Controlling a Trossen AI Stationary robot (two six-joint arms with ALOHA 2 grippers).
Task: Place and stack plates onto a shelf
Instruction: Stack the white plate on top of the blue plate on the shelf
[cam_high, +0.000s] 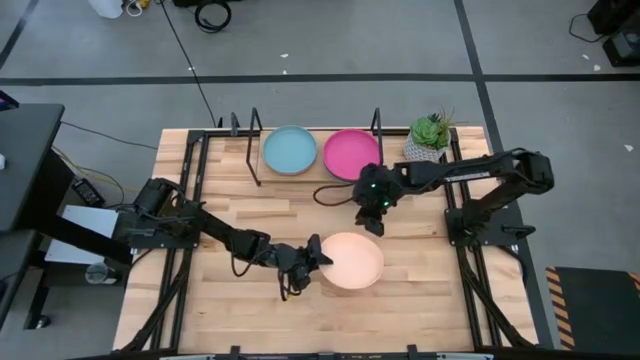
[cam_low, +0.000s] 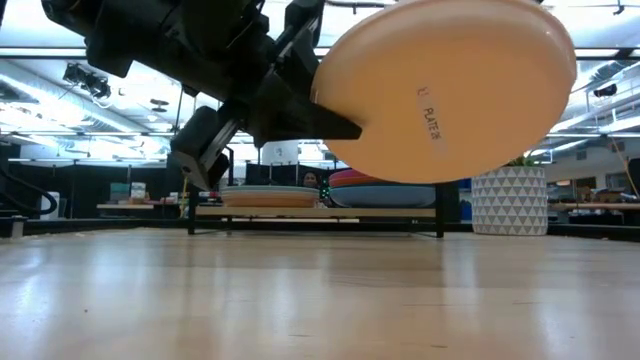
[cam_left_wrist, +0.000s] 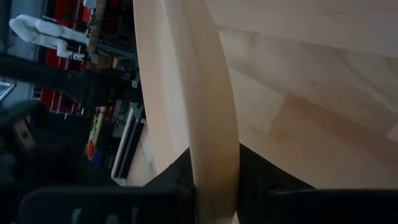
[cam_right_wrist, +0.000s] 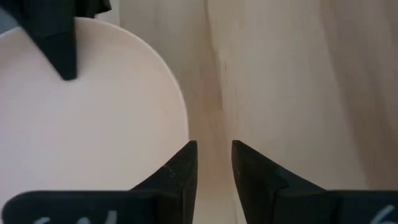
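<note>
A salmon plate (cam_high: 355, 262) (cam_low: 450, 90) is up off the table near its middle, tilted, with its labelled underside facing the low view. My left gripper (cam_high: 312, 258) is shut on the plate's left rim. My right gripper (cam_high: 372, 218) hovers just beyond the plate on its far side, pointing down, fingers (cam_right_wrist: 214, 163) a narrow gap apart and touching nothing. The shelf (cam_high: 262, 178) (cam_low: 320, 211) stands along the far edge. A light blue plate (cam_high: 290, 151) and a magenta plate (cam_high: 351, 153) lie flat on its plank. My left gripper pinches the salmon plate's rim (cam_left_wrist: 214, 168) between its two fingers, one finger (cam_right_wrist: 59, 43) on the upper face and one on the underside. It comes at the rim from the table's left, slanting down. The plate is lifted clear and tilted, its free side higher (cam_low: 540, 40).
A small green plant in a white patterned pot (cam_high: 430, 138) (cam_low: 510, 200) stands at the shelf's right end. The shelf's black hoop frames (cam_high: 378, 125) rise beside the plates. In the low view, more plates show beneath the two top ones (cam_low: 400, 197). Bare tabletop (cam_high: 420, 300) lies near and right.
</note>
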